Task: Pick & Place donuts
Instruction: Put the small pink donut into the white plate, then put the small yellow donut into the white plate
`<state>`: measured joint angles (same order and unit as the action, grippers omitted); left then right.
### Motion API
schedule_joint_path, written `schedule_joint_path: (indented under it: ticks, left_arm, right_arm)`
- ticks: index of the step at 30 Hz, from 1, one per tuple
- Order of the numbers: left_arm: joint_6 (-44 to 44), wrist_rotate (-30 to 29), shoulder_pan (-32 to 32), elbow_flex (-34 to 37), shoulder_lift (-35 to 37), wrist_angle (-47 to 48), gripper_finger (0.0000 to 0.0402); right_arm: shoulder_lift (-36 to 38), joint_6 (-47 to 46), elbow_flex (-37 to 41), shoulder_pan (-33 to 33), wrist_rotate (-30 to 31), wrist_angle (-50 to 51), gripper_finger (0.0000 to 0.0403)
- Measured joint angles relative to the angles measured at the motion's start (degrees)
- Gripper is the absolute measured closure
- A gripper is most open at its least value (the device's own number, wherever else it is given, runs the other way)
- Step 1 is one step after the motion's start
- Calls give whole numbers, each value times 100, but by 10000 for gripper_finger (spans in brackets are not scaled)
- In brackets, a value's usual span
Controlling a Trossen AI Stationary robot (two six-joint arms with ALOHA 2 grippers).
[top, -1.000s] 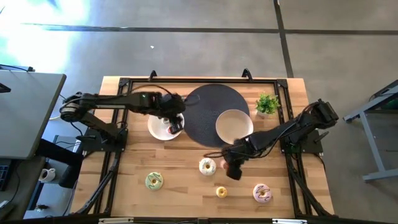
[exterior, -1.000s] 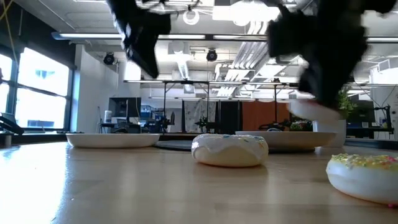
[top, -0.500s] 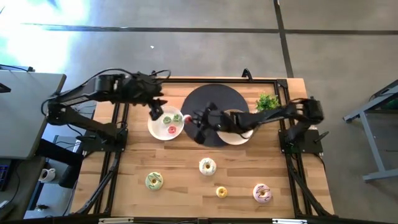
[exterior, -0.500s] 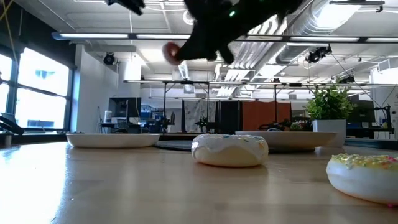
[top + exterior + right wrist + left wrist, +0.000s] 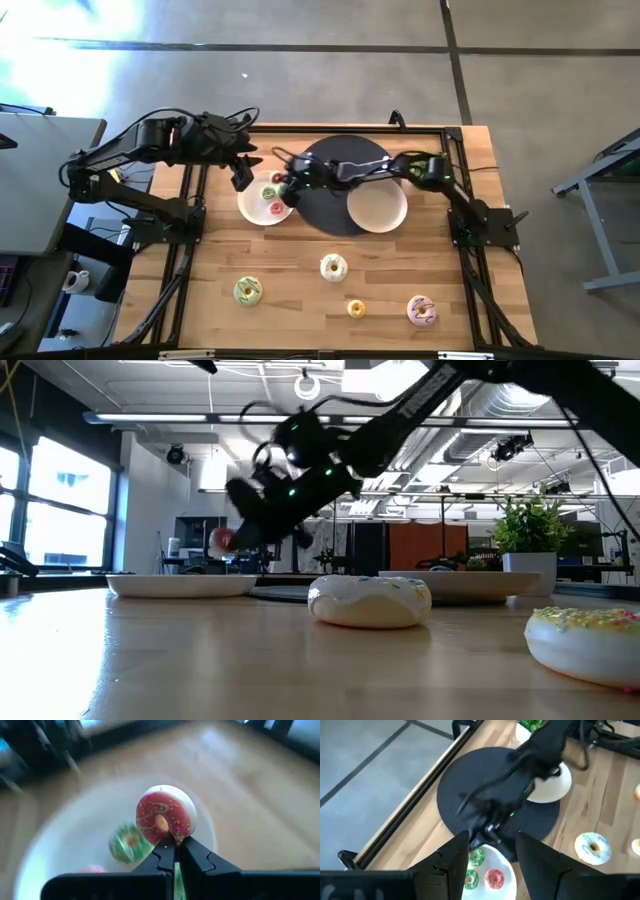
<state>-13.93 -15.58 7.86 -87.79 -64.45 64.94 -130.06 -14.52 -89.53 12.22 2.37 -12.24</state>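
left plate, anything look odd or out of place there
Nothing is spilled. The right gripper pinches a red donut by its edge, upright above the left plate, where small donuts lie flat.

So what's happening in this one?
The right tool is shut on a small red donut, holding it over the left plate, which has two green donuts and a pink one. The left tool hangs open nearby. Four donuts lie on the table.

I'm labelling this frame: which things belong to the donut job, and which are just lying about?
Job: red donut in right gripper; donuts on left plate; white donut; green donut; orange donut; pink donut.
Lying about: black disc; plant.
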Motion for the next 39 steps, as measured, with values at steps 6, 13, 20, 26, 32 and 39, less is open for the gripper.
schedule_joint_path:
  ticks: [6,13,20,26,32,39]
  left_arm:
    - [13,26,-1,124,-67,95,241]
    - [13,14,0,239,-63,132,241]
    - [13,-4,1,239,-59,120,241]
    - [13,-2,0,239,-59,112,241]
    - [13,0,0,239,-59,112,241]
    - [13,149,0,294,-197,75,241]
  right_arm:
    - [-779,271,-1553,3,326,1929,395]
    - [-869,583,-1967,12,147,2394,378]
    - [-869,814,-1941,17,-111,2567,332]
    - [-866,857,-1939,21,37,2648,301]
    - [-484,922,-1937,19,35,3271,294]
    - [651,1515,-1937,-124,189,4983,294]
